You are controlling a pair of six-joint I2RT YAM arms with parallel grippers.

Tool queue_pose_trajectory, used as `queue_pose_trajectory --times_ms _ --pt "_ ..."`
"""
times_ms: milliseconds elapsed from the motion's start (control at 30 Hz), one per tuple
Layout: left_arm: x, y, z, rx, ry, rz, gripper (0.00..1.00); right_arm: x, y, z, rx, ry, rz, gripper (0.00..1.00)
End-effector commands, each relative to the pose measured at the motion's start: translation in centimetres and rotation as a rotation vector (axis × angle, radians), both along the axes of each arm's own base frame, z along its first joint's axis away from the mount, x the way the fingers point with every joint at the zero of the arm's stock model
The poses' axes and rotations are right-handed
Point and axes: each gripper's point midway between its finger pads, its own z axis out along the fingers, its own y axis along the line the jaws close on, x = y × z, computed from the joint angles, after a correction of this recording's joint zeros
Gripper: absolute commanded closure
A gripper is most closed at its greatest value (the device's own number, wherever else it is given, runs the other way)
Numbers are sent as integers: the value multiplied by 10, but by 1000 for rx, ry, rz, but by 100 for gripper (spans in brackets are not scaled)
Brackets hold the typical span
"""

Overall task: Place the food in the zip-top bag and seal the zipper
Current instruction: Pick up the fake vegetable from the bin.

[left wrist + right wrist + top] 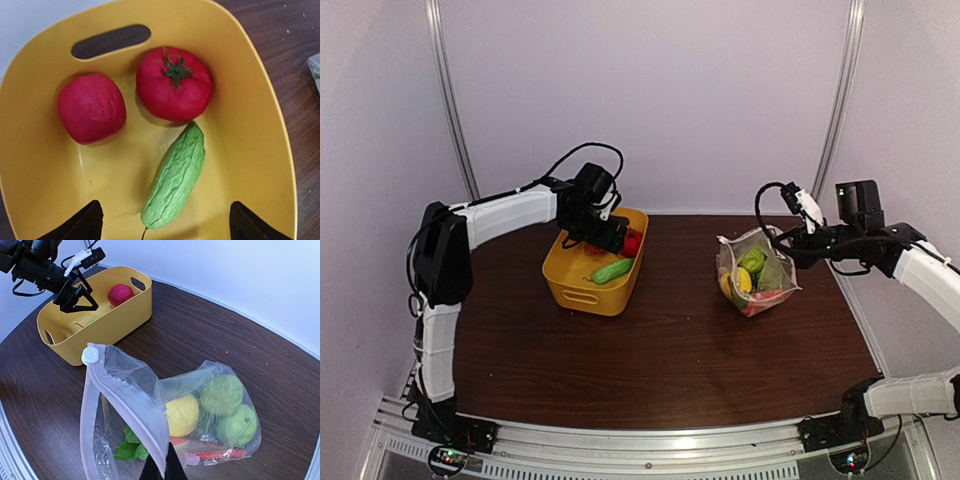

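Crinkles in the zip-top bag point(135, 390), right of centre on the worktop point(670, 350), blur the red pieces point(215, 456) under its yellow ball point(182, 415) and green balls point(222, 394). The right tool point(162, 470), mostly cut off, pinches its mouth. The left tool point(165, 212) hangs spread, empty, over the cucumber point(175, 177) in the basket point(260, 130).

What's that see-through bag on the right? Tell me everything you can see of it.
The zip-top bag is clear, crinkly plastic, resting on the dark wooden table with its mouth open. A pale zipper strip with a white slider runs along the mouth. Inside show a yellow fruit, two green fruits and something red. The right gripper pinches its mouth edge.
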Motion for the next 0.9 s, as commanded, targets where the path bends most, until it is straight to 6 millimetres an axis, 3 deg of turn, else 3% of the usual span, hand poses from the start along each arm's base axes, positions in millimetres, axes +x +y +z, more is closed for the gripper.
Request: queue_pose_trajectory --times_ms 0,200,433,700,867 --pt "-13 1 -29 51 108 -117 12 1 2 0 19 -28 18 100" --pt "-10 13 -62 152 133 -214 14 -2 4 -4 35 -27 36 100" --pt "0 14 -86 223 76 -289 15 1 7 -4 41 -13 52 100" --pt "-6 9 -115 212 136 -333 36 2 8 -9 36 11 55 100" --pt "-7 12 -110 212 155 -300 53 7 9 -7 28 37 54 100"
